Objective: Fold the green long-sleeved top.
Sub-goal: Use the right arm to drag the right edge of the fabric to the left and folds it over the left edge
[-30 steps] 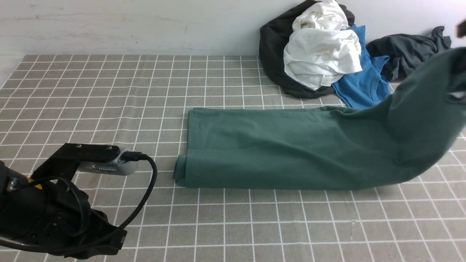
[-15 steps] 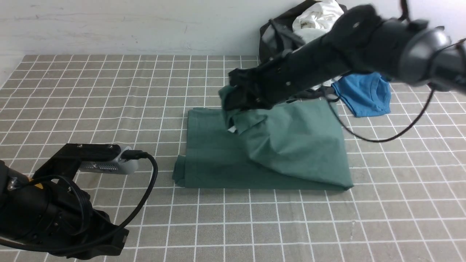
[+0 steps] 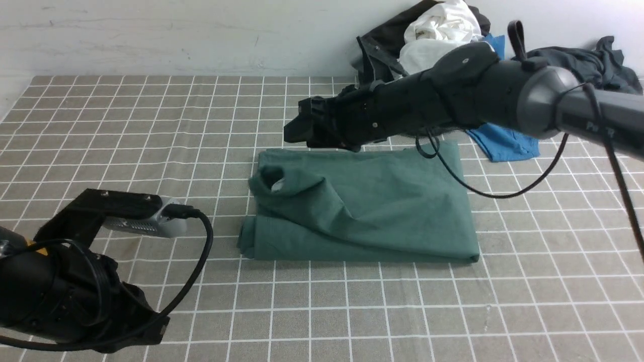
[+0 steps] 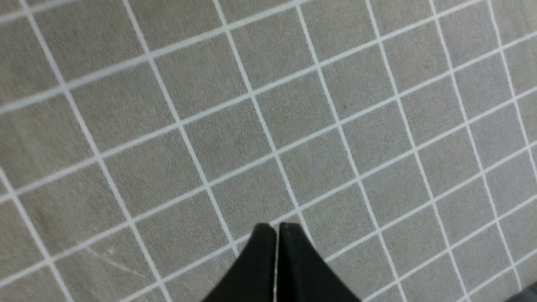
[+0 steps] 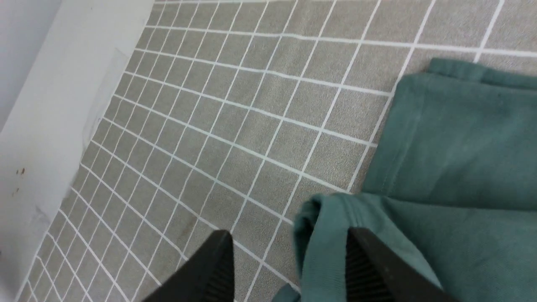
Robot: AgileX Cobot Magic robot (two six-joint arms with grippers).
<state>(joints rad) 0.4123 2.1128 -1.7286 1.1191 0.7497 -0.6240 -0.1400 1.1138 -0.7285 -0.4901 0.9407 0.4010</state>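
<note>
Tally: one green long-sleeved top [image 3: 367,211] on the worktop [image 3: 151,125], two grippers. Only wrist views reveal jaws: left gripper [image 4: 277,228] pressed together, right gripper [image 5: 289,239] spread over the top's edge.

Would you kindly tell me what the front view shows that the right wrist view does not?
Front view only: the whole folded green long-sleeved top, the clothes pile behind it, and the left arm. Right wrist view only: the right tool with its jaws apart, close to a bunched edge of the top. Both: the top lying on the gridded cloth.
</note>
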